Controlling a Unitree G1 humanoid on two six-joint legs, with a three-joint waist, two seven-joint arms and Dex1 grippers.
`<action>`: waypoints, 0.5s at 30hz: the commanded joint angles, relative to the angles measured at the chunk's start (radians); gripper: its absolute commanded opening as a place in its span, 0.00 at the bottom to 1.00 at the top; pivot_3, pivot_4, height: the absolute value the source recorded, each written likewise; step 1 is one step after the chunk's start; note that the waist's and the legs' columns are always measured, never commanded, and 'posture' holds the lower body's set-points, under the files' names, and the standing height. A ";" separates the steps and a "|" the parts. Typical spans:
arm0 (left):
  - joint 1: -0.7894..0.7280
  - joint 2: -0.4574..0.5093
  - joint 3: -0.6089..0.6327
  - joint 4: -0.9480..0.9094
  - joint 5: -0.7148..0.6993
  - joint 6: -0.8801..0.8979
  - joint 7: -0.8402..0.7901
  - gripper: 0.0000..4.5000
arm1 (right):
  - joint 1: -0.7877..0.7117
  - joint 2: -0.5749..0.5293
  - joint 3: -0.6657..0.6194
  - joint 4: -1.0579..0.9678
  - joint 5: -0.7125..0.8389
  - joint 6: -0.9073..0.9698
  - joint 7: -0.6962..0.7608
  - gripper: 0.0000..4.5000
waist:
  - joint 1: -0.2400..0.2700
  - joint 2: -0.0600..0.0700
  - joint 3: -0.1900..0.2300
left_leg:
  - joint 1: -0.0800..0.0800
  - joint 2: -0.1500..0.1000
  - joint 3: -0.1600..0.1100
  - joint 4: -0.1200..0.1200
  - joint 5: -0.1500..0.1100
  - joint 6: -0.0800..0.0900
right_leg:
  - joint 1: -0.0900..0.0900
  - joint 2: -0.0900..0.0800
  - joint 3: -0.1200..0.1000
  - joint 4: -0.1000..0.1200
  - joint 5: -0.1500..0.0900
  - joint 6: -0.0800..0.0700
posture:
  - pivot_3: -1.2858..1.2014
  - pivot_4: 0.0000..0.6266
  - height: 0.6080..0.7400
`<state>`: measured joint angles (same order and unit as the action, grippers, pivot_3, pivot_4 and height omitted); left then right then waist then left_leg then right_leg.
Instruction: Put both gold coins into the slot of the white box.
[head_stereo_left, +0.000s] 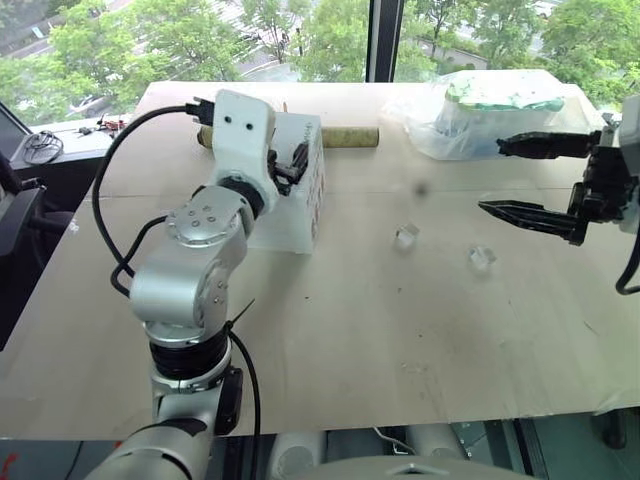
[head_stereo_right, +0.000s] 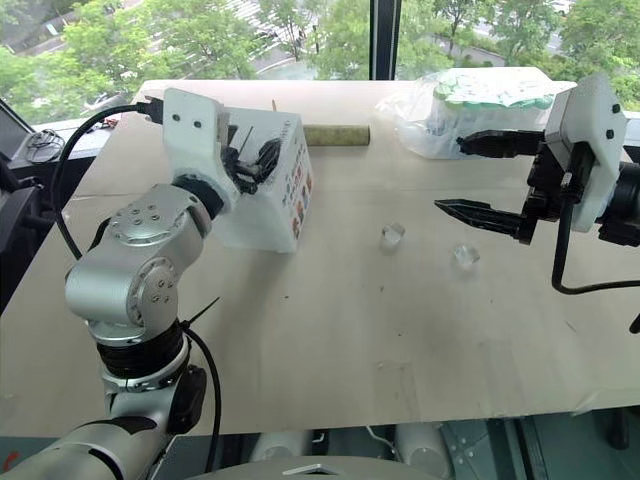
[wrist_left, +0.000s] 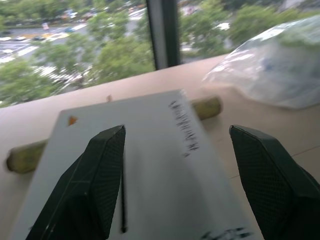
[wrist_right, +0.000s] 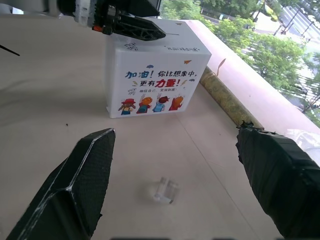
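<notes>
The white box (head_stereo_left: 303, 205) stands on the far left part of the table, with coloured print on its side (wrist_right: 155, 95). My left gripper (wrist_left: 176, 131) hovers just over the box's top, open, with nothing between its fingers. Below its left finger (wrist_left: 95, 185) the slot (wrist_left: 122, 202) shows as a thin dark slit in the top face. My right gripper (head_stereo_right: 450, 173) hangs open above the table's right side, well away from the box and pointing toward it. The gold coins are out of view.
Two small clear plastic pieces (head_stereo_left: 405, 236) (head_stereo_left: 482, 258) lie on the table between the box and the right gripper. A cardboard tube (head_stereo_left: 350, 135) lies behind the box. A clear plastic bag (head_stereo_left: 480, 115) sits at the far right. The table's (head_stereo_left: 330, 370) near half is covered with light brown paper or board.
</notes>
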<state>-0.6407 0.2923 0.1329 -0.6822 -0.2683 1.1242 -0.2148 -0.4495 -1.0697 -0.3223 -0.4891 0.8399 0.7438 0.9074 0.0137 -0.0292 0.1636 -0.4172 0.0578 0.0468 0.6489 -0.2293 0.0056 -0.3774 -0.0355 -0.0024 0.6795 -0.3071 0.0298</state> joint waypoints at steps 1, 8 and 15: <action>0.060 -0.017 0.061 -0.074 -0.180 -0.060 -0.155 0.76 | 0.061 0.029 -0.082 -0.063 0.035 0.027 -0.063 0.93 | 0.000 0.000 0.000 | 0.000 0.000 0.000 0.000 0.000 0.000 | 0.000 0.000 0.000 0.000 0.000 0.000 | 0.52 0.24 1.00; 0.301 0.115 0.073 -0.062 -0.362 -0.182 -0.422 0.76 | 0.476 0.166 -0.255 -0.230 -0.041 0.026 -0.178 0.93 | 0.000 0.000 -0.001 | 0.001 0.000 0.000 0.001 0.000 0.000 | 0.001 0.000 0.000 0.001 0.000 0.000 | 0.52 0.24 1.00; 0.620 0.236 0.162 -0.028 -0.407 -0.332 -0.585 0.76 | 0.928 0.312 -0.474 -0.271 -0.175 -0.101 -0.079 0.93 | -0.002 0.001 -0.004 | 0.002 0.000 0.000 0.000 0.000 0.000 | 0.003 0.000 0.000 -0.001 0.000 0.002 | 0.52 0.24 1.00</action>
<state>-0.0344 0.5107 0.2507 -0.6909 -0.6411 0.8497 -0.7651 0.4614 -0.7646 -0.7153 -0.7267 0.6855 0.7052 0.8077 0.0120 -0.0281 0.1594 -0.4142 0.0574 0.0468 0.6494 -0.2301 0.0068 -0.3747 -0.0350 -0.0021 0.6794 -0.3072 0.0314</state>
